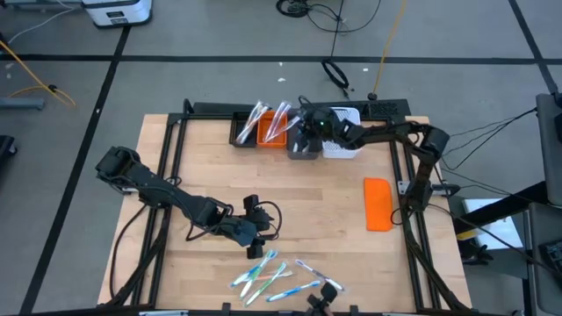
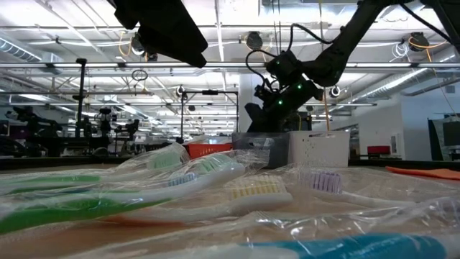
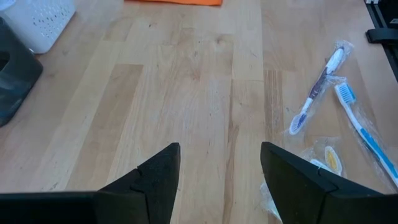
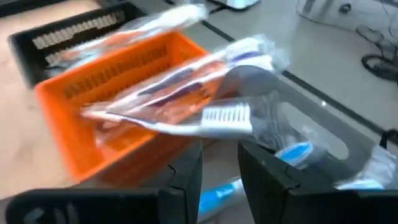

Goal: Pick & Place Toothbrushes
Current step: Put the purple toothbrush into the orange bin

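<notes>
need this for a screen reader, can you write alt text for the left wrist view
The left claw hangs open over bare wooden table, holding nothing. Three wrapped toothbrushes lie off to one side, with a white bin at the far corner.

A flat orange block (image 1: 378, 204) lies on the wooden table (image 1: 334, 189), right of centre.

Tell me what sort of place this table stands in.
Probably a robotics lab or workshop hall: exposed ceiling pipes and strip lights, more rigs and benches behind the wooden table, and cables on taped concrete floor.
</notes>
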`<state>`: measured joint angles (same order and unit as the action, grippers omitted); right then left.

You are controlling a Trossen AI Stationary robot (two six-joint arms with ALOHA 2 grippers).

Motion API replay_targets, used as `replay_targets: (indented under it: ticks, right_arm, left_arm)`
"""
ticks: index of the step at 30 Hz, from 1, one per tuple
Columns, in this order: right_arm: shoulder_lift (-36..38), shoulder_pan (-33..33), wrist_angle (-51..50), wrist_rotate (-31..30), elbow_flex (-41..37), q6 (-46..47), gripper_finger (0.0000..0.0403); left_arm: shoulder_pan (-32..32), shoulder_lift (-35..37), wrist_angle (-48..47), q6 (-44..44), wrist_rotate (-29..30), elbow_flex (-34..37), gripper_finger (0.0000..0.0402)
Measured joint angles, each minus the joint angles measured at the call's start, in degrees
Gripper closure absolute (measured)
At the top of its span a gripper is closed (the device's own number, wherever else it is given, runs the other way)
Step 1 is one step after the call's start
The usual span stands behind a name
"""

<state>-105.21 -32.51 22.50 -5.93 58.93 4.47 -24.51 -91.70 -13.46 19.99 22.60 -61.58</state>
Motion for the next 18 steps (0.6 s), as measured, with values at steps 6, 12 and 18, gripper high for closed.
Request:
replay_targets:
  ticks: [6, 12, 18]
  right_arm:
    - [0.2, -0.4, 0.9, 0.0, 2.6, 0.8, 0.0308]
    - [0.5, -0.2, -3.0, 0.2, 2.8, 1.1, 0.0308]
    - [5.6, 2.4, -13.1, 7.2, 2.9, 1.3, 0.0308]
  left_arm:
    - [0.0, 0.0, 0.0, 0.0, 0.0, 0.0, 0.0176]
    - [0.0, 0.0, -0.7, 0.0, 0.0, 0.0, 0.0176]
    - [0.0, 0.0, -1.4, 0.1, 0.0, 0.0, 0.0176]
